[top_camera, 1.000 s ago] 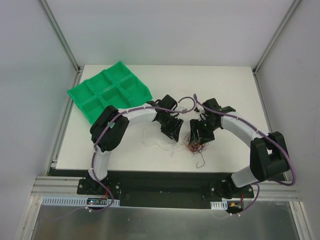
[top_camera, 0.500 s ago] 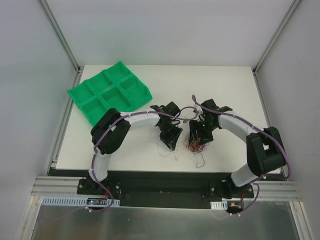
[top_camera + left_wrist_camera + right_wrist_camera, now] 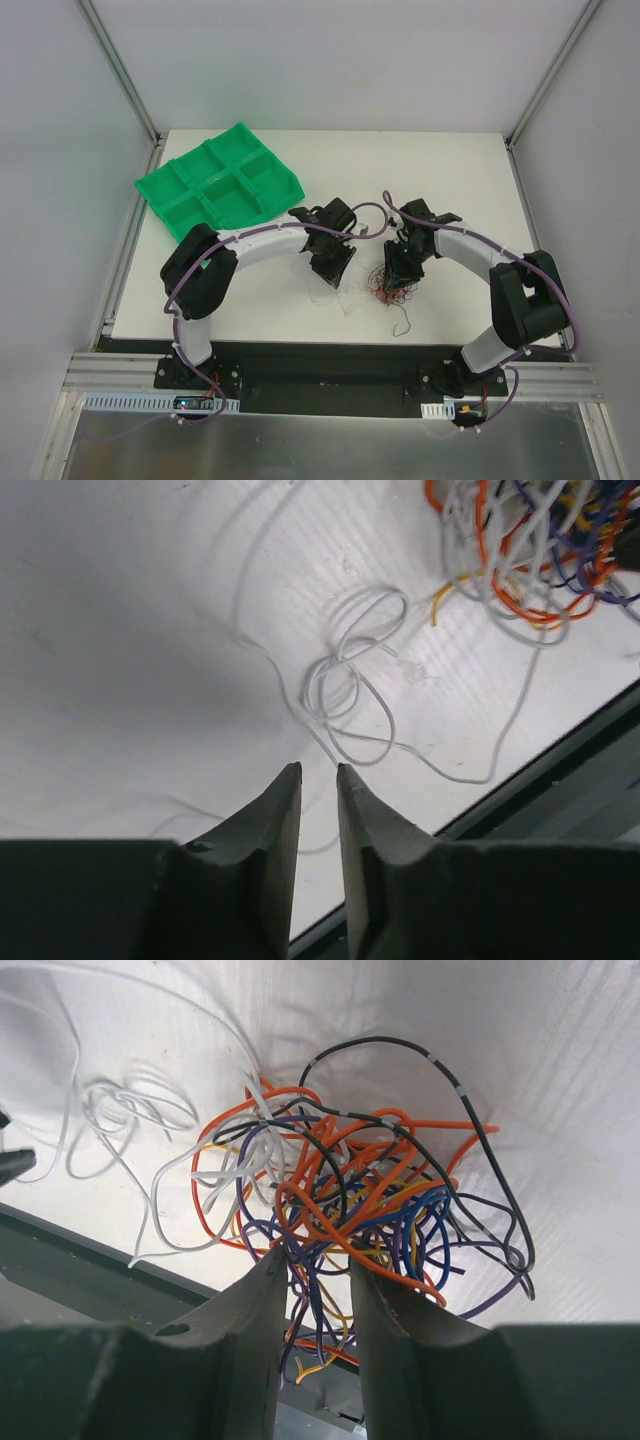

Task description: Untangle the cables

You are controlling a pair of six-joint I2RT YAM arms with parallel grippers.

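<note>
**White wire first, the rest second**

Quick status from my bench. The cables are mostly one clump (image 3: 350, 1210) on the table (image 3: 450, 180): orange, purple, blue, black and white strands, all knotted together. Just left of the clump lies a white wire (image 3: 350, 680), looped over itself a few times. One strand of it trails back toward the clump.

My left gripper (image 3: 318, 772) is down on the left of the clump with its jaws narrowed to a thin slit. The white wire runs right up to the tips. Honestly can't tell if it's nipped or just lying there. My right gripper (image 3: 318, 1260) sits right over the clump, jaws partway apart, straddling a few orange and purple strands. Nothing looks clamped there.

So I reckon this is the grab step, one gripper per side, and nothing is separated yet. The next move needs both grips firm. Then I'd pull the white wire slowly away from the clump while the right pins the rest. Yank it and the whole clump probably drags along.
</note>
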